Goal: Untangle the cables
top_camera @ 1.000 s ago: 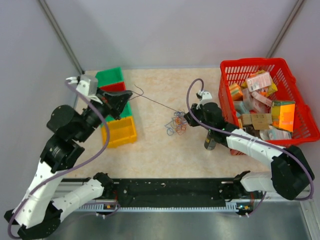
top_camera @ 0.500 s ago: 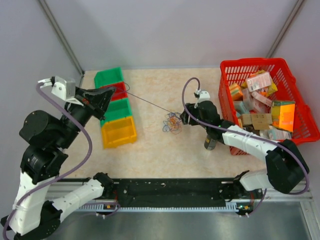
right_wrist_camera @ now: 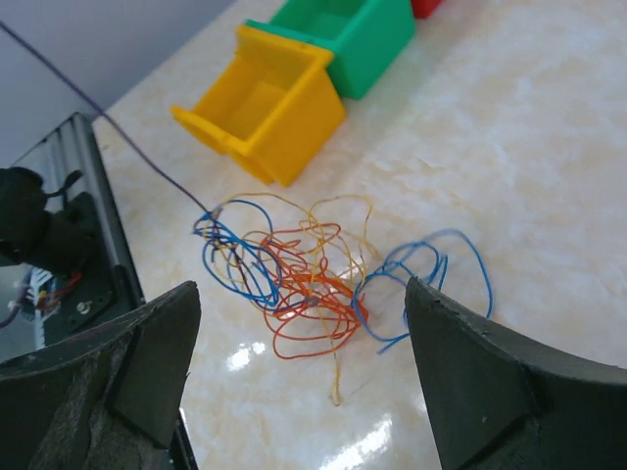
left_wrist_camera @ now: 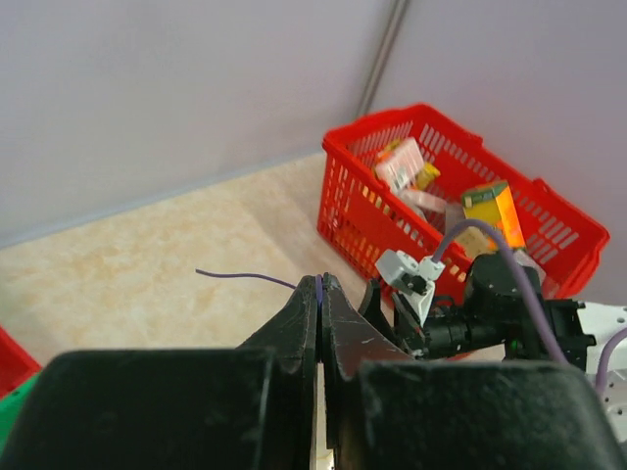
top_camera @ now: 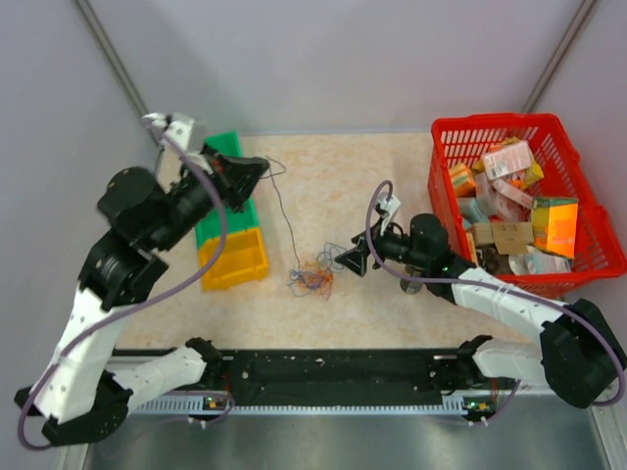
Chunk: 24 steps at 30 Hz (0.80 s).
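The yellow bin (top_camera: 235, 257) sits at the left of the desk (top_camera: 323, 186), with green bins (top_camera: 225, 147) lined up beyond its far side. Above those, past the yellow bin, the left hand (top_camera: 257, 172) is raised off the desk. Its fingers are pressed together on one purple cable (top_camera: 285, 220). The wrist view shows the strand pinched at the very tips, with a short tail sticking out sideways. From there the purple cable runs down to the right of the yellow bin and into the tangle. The cables (top_camera: 312, 278) lie in a loose knot on the desk, just right of the yellow bin's near corner, with blue, orange, red and yellowish loops crossing one another. Farther right of the yellow bin, the right hand (top_camera: 346, 261) sits low with its fingers spread wide. It grips nothing, and the loops lie just in front of it. Far to the right of the yellow bin, a red basket (top_camera: 495, 119) holds packets.
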Each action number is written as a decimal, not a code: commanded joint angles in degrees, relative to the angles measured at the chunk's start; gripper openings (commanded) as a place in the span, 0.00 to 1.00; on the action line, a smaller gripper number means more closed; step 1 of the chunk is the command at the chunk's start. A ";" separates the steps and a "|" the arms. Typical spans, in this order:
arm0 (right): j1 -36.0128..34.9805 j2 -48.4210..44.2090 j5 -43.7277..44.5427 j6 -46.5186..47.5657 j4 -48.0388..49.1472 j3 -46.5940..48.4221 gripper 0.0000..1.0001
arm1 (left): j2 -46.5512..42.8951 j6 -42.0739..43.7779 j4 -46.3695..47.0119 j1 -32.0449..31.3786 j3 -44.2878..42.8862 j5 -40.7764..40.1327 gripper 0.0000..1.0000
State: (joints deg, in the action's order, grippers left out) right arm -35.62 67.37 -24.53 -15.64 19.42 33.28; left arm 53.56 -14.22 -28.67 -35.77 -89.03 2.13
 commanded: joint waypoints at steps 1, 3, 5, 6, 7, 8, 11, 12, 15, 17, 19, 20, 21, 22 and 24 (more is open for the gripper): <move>-0.24 0.65 -11.51 1.40 9.33 0.38 0.85 | 5.06 -3.01 1.33 0.00 -3.59 8.32 0.00; -0.33 2.23 -12.20 2.01 8.27 1.17 0.85 | 5.15 -3.36 3.17 0.08 -5.70 9.47 0.00; -1.64 4.25 -11.69 2.45 8.09 1.96 0.85 | 5.41 -3.97 4.31 0.08 -7.89 11.13 0.00; -2.69 5.39 -10.20 3.33 6.96 2.84 0.85 | 5.85 -4.32 4.58 0.00 -9.13 12.01 0.00; -4.10 6.44 -8.62 4.29 5.21 3.80 0.85 | 6.20 -4.76 4.67 0.00 -10.10 12.89 0.00; -5.24 7.93 -7.03 5.00 3.88 4.94 0.85 | 6.29 -5.20 4.76 0.00 -10.98 13.42 0.00; -8.15 12.76 -5.71 4.22 3.87 7.41 0.83 | 6.47 -6.26 5.29 0.00 -12.47 14.57 0.00; -9.11 14.17 -4.31 3.95 3.35 8.20 0.81 | 6.47 -6.35 5.37 0.08 -13.18 14.83 0.00; -9.65 18.83 4.10 0.80 3.34 9.79 0.77 | 6.73 -7.05 4.85 0.00 -16.60 15.18 0.00; -9.47 20.95 7.82 -0.88 3.96 9.79 0.71 | 7.08 -7.40 4.67 0.00 -19.50 15.97 0.00; -9.47 21.83 10.20 -2.20 4.83 9.44 0.67 | 7.09 -7.40 5.28 0.00 -22.31 16.41 0.00; -9.47 21.66 11.25 -3.33 5.79 8.65 0.65 | 7.08 -7.32 5.90 0.00 -23.11 16.24 0.00; -9.38 21.40 12.48 -3.95 7.28 7.69 0.60 | 6.82 -7.14 6.60 0.08 -23.98 15.80 0.00; -9.38 21.22 13.62 -4.66 8.52 6.90 0.53 | 6.56 -7.23 7.30 0.00 -24.34 15.36 0.00; -8.95 20.87 15.04 -6.24 10.80 5.14 0.25 | 5.77 -7.40 9.14 0.00 -24.43 14.83 0.00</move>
State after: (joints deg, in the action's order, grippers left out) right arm -45.10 89.27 -15.84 -17.87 23.59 40.38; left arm 60.51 -20.93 -25.50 -35.77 -111.28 17.08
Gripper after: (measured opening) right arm 0.452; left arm 0.014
